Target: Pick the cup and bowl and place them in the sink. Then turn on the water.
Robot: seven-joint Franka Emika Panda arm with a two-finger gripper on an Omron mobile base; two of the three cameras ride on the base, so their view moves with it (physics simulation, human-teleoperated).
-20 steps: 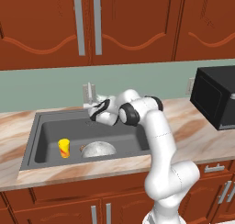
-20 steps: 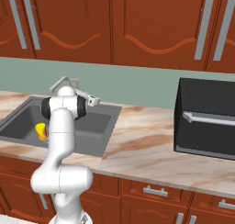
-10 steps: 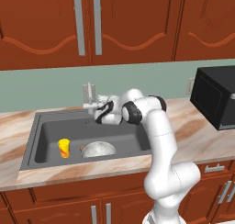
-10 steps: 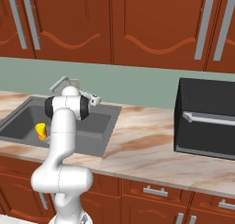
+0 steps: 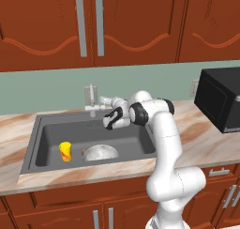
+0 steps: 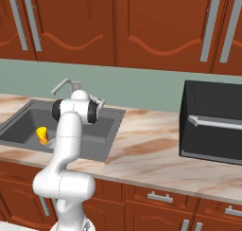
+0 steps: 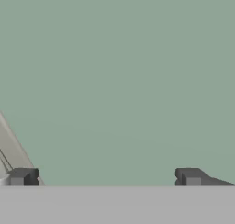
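Observation:
The yellow cup (image 5: 65,151) (image 6: 42,135) stands upright on the floor of the dark grey sink (image 5: 42,129) (image 6: 111,126), at its left. Right of the cup, the speckled grey bowl (image 5: 100,152) rests in the same basin. My gripper (image 5: 104,101) (image 6: 98,101) (image 7: 106,177) hovers at the sink's back edge, just right of the silver faucet (image 5: 91,101) (image 6: 64,86). It is open and holds nothing, its dark fingertips (image 7: 23,176) set wide apart and facing the green wall. No water is in view.
Beige marbled counter (image 5: 197,139) (image 6: 156,154) surrounds the sink. A black microwave (image 5: 220,99) (image 6: 212,123) stands on the counter to the right. Wooden cabinets (image 5: 117,26) hang above the green backsplash.
The hand has shifted only slightly beside the faucet. Cup and bowl have stayed where they were in the sink.

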